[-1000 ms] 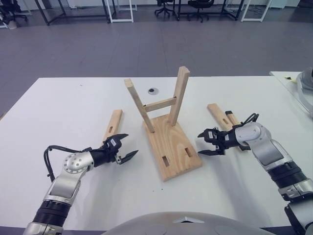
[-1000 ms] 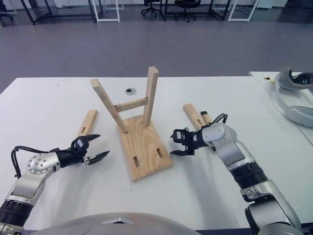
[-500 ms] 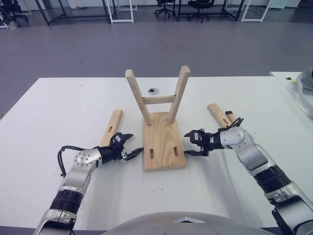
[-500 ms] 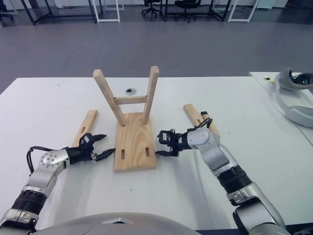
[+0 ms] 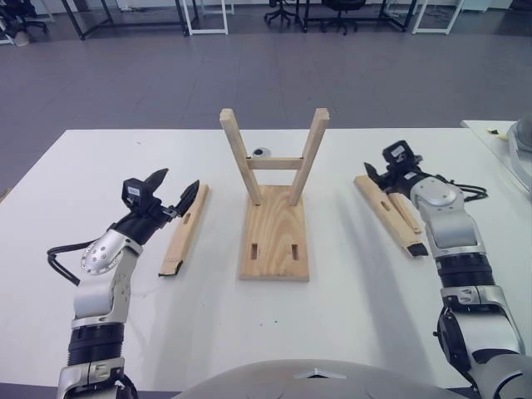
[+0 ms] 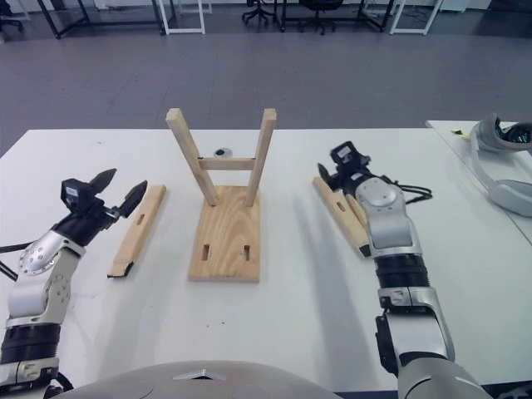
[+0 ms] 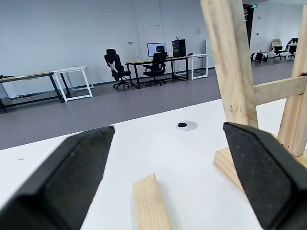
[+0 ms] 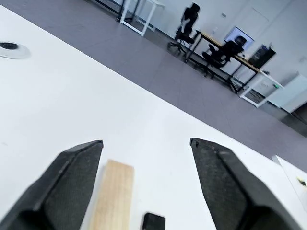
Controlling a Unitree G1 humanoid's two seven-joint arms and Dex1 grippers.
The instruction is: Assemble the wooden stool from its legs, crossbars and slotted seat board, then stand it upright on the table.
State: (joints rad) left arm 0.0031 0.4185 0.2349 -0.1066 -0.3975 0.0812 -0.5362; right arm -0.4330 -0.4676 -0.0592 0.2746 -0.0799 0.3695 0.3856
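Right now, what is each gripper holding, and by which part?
Nothing is held: the left gripper and the right gripper are both open and empty.

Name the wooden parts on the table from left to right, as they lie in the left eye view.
loose leg → seat board with the frame of two legs and a crossbar standing in it → pair of loose wooden pieces
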